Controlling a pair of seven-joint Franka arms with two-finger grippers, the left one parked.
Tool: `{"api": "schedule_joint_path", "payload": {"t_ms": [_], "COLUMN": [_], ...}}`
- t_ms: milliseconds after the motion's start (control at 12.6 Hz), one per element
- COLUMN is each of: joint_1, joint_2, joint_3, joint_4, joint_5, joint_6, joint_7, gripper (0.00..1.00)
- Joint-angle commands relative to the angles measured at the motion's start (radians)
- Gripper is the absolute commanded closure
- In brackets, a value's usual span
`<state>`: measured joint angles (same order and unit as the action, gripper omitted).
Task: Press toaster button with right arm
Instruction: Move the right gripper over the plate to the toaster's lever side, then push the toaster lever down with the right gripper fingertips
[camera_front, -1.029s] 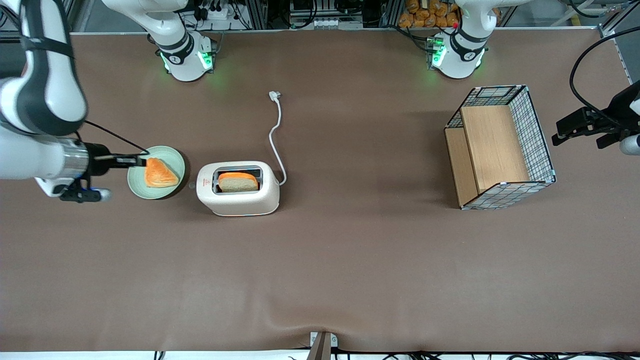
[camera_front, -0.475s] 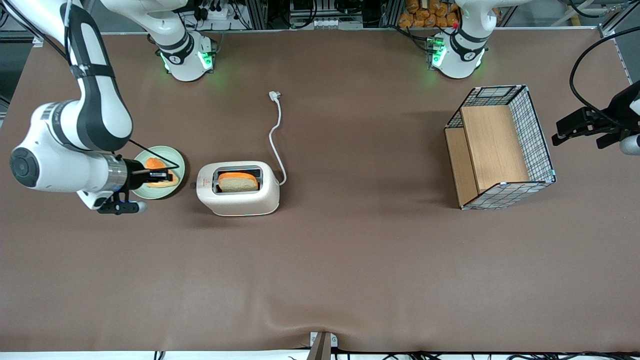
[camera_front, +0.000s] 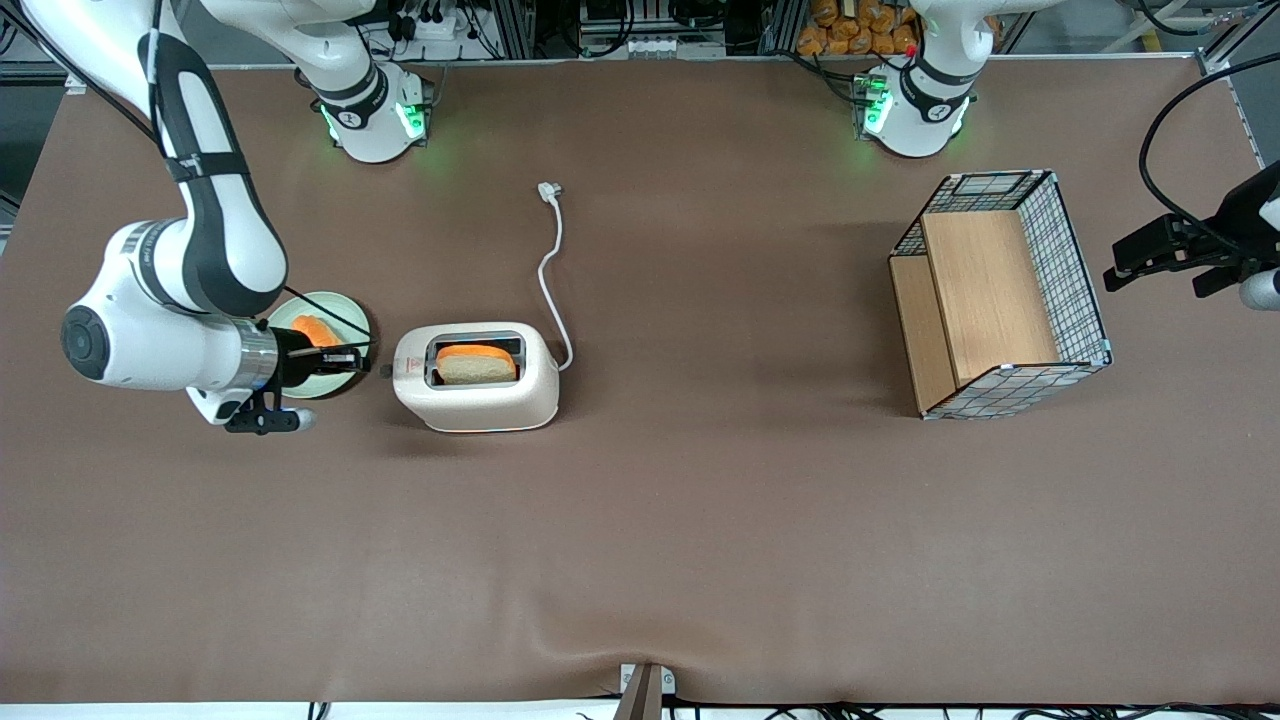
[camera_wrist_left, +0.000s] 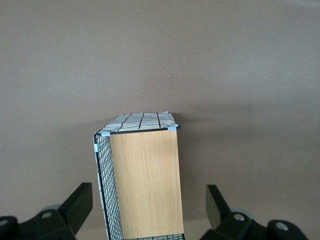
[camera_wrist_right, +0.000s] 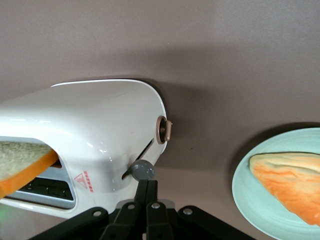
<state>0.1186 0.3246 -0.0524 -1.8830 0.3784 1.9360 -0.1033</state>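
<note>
On the brown worktop (camera_front: 640, 520) the cream-white toaster (camera_front: 476, 378) stands nearest the front camera, its wide top slot holding a slice of bread (camera_front: 477, 365) with an orange edge that rises just above the grey rim. The grey toaster button (camera_wrist_right: 142, 170) sticks out of the narrow end that carries the red mark, and the tool (camera_wrist_right: 147, 186) of the right arm (camera_front: 170, 330) has its black fingers clenched together with nothing between them, their tips just short of the knob. Just beside that end sits a pale green plate (camera_front: 345, 325) holding an orange pastry (camera_front: 314, 329), partly covered by the arm's wrist. Toward the parked arm's end, a wire basket (camera_front: 1075, 270) holds a tilted wooden board (camera_front: 985, 300). Farther off, the white cord (camera_front: 549, 270) runs from the toaster to its plug (camera_front: 547, 190).
</note>
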Motion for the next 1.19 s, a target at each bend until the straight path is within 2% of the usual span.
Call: {"api": "schedule_joint_path", "payload": {"t_ms": [0, 475, 712, 950, 1108], "joint_1": [0.019, 0.021, 0.012, -0.002, -0.010], "joint_2": [0.008, 0.033, 0.056, 0.070, 0.083], "joint_3": [-0.007, -0.006, -0.007, -0.006, -0.007], "joint_4": [-0.016, -0.018, -0.019, -0.022, -0.022], "joint_5": [0.031, 0.033, 0.097, 0.115, 0.155], "joint_6": [0.021, 0.032, 0.038, 0.038, 0.038], "joint_7": [-0.019, -0.023, -0.071, -0.095, -0.128], "gripper": [1.00, 1.00, 1.00, 1.00, 1.00]}}
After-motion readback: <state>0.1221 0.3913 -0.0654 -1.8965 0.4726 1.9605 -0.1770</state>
